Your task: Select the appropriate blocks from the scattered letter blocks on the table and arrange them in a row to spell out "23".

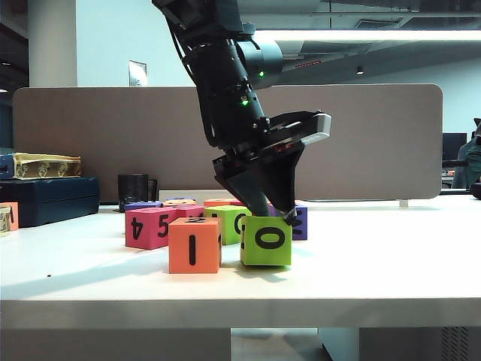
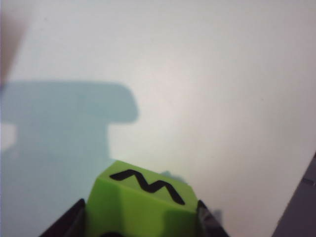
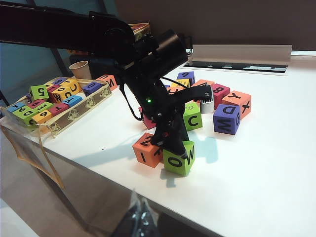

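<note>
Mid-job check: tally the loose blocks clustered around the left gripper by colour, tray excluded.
Green: 2
Purple: 2
Pink: 3
Orange: 4, one yellowish
Total: 11
The left gripper clamps the green O block; the right gripper hangs short of the table edge.

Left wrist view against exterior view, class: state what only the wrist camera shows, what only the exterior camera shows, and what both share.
Only the left wrist view shows the black zigzag mark on the lime-green cube's upper face, with dark fingers at both its sides. Only the exterior view shows the orange cube beside it, the pink cube, the black mug and the cube's "0" face. Both show the left gripper around the lime-green cube on the white table.
</note>
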Action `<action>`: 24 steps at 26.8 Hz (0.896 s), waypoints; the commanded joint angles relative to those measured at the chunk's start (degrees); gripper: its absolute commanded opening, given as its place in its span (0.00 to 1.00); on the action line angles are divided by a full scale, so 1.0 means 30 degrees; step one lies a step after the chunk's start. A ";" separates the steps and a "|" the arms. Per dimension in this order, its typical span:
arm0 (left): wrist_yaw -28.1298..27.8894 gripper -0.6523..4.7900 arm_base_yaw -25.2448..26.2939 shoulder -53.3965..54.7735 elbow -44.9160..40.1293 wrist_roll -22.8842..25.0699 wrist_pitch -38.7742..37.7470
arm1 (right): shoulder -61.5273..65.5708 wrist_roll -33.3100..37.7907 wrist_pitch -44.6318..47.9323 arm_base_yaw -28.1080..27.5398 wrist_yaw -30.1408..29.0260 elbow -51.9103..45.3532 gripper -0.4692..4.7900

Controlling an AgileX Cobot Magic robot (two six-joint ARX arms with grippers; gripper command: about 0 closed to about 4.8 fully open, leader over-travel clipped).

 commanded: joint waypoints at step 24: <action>-0.0335 0.74 -0.0197 -0.1348 -0.0095 0.0342 -0.0175 | 0.0029 -0.0051 0.0233 -0.0007 0.0015 0.0036 0.09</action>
